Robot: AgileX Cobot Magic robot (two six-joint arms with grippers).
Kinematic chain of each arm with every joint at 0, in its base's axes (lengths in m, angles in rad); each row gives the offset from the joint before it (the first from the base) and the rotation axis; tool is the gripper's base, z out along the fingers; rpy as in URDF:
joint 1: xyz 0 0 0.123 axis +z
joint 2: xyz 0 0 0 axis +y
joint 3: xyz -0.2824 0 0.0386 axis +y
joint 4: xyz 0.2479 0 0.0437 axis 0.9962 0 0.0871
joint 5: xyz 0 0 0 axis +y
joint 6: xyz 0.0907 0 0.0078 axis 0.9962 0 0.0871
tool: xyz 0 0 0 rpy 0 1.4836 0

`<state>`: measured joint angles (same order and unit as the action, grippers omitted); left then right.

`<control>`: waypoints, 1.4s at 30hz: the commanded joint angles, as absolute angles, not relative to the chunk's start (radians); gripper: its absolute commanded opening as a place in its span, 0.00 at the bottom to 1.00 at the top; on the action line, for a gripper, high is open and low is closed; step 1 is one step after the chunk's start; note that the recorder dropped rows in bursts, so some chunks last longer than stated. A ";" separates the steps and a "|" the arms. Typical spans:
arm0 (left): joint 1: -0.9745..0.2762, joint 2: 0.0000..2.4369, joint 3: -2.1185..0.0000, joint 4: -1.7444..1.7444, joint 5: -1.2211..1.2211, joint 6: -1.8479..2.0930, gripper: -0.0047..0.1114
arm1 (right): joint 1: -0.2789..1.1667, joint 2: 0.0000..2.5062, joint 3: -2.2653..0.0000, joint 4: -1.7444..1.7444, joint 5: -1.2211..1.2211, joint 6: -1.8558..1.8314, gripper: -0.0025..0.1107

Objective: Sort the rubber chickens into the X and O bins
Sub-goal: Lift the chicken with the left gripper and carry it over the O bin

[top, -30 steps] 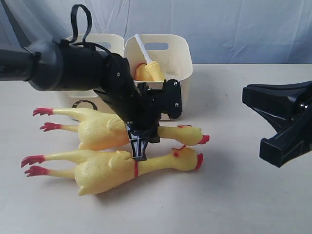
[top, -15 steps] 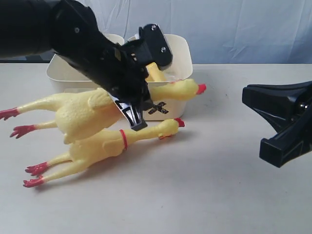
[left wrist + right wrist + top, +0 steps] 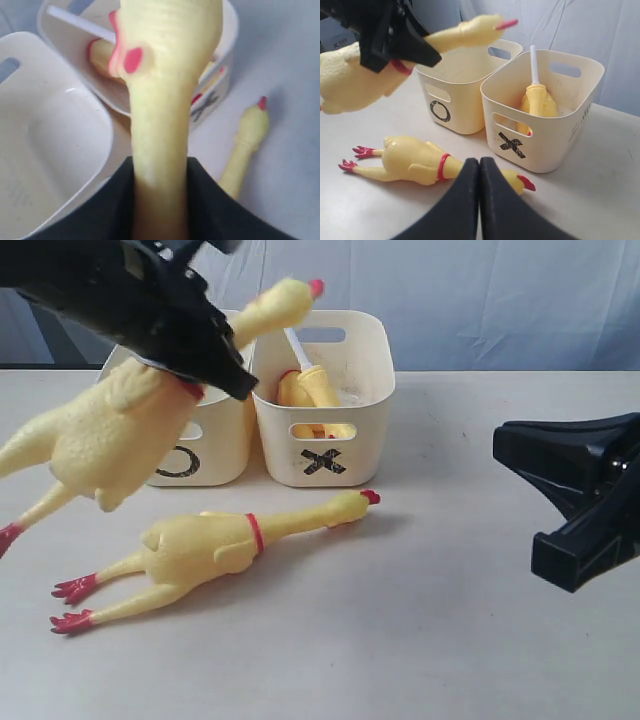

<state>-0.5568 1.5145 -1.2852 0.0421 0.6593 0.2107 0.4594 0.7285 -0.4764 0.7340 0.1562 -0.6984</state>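
**Left arm carrying a rubber chicken above the bins.** The left gripper (image 3: 215,372) pinches the held chicken (image 3: 100,435) at its neck band. The bird hangs in the upper left of the exterior view, head raised toward the top centre, with its body and legs drooping in front of the O bin (image 3: 225,440). The right gripper (image 3: 479,200) waits at the right edge, jaws pressed together and holding nothing.

To do the step well, centre the hanging body over the chosen opening before lowering. Let the legs enter first, because the toy looks longer than the tub and would likely catch on a rim. The rubber appears soft, so expect sway. Release only once the body rests inside.

A second long chicken (image 3: 200,545) lies on the tabletop (image 3: 430,640) just in front of both tubs, its head toward the X bin (image 3: 355,430).

Contents: the X bin holds a shorter chicken with a white stick (image 3: 537,102), which leans above the rim. Whether more lies beneath it cannot be told. The part of the O bin's floor that the left wrist view shows is bare.
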 commanded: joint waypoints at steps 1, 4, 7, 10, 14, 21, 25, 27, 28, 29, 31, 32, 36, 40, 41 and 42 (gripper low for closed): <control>-0.445 1.459 -1.289 0.050 0.573 0.095 0.04 | 0.454 0.724 -0.472 0.733 0.158 -0.702 0.02; -0.364 1.429 -1.289 0.019 0.491 0.080 0.04 | 0.454 0.724 -0.472 0.731 0.159 -0.702 0.02; -0.282 1.406 -1.289 -0.058 0.414 0.080 0.04 | 0.454 0.724 -0.472 0.731 0.163 -0.702 0.02; -0.200 1.400 -1.289 -0.147 0.311 0.080 0.04 | 0.454 0.724 -0.472 0.731 0.170 -0.702 0.02; -0.122 1.402 -1.289 -0.285 0.154 0.086 0.04 | 0.454 0.724 -0.472 0.731 0.174 -0.702 0.02; -0.062 1.406 -1.289 -0.351 -0.166 0.076 0.04 | 0.454 0.724 -0.472 0.733 0.179 -0.702 0.02; -0.062 1.431 -1.289 -0.342 -0.305 -0.062 0.04 | 0.454 0.724 -0.472 0.731 0.179 -0.702 0.02; -0.062 1.457 -1.289 -0.337 -0.350 -0.141 0.04 | 0.454 0.724 -0.472 0.731 0.179 -0.702 0.02; -0.062 1.473 -1.289 -0.337 -0.370 -0.175 0.04 | 0.454 0.724 -0.472 0.731 0.179 -0.702 0.02; -0.062 1.489 -1.289 -0.337 -0.385 -0.208 0.04 | 0.454 0.724 -0.472 0.731 0.179 -0.702 0.02; -0.062 1.521 -1.286 -0.331 -0.427 -0.256 0.04 | 0.454 0.724 -0.472 0.731 0.179 -0.702 0.02; -0.062 1.537 -1.286 -0.316 -0.447 -0.281 0.04 | 0.454 0.724 -0.472 0.731 0.179 -0.702 0.02; -0.062 1.597 -1.286 -0.184 -0.553 -0.411 0.04 | 0.454 0.724 -0.472 0.731 0.179 -0.702 0.02; -0.062 1.674 -1.286 0.000 -0.686 -0.582 0.04 | 0.454 0.724 -0.472 0.731 0.179 -0.702 0.02; -0.062 1.695 -1.286 0.023 -0.711 -0.609 0.04 | 0.454 0.724 -0.472 0.731 0.179 -0.702 0.02; -0.062 1.731 -1.286 0.042 -0.732 -0.637 0.04 | 0.454 0.724 -0.472 0.731 0.179 -0.702 0.02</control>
<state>-0.0615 1.6857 -1.2852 -0.0164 -0.6562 -0.5693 0.4594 0.7285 -0.4764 0.7340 0.1809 -0.6984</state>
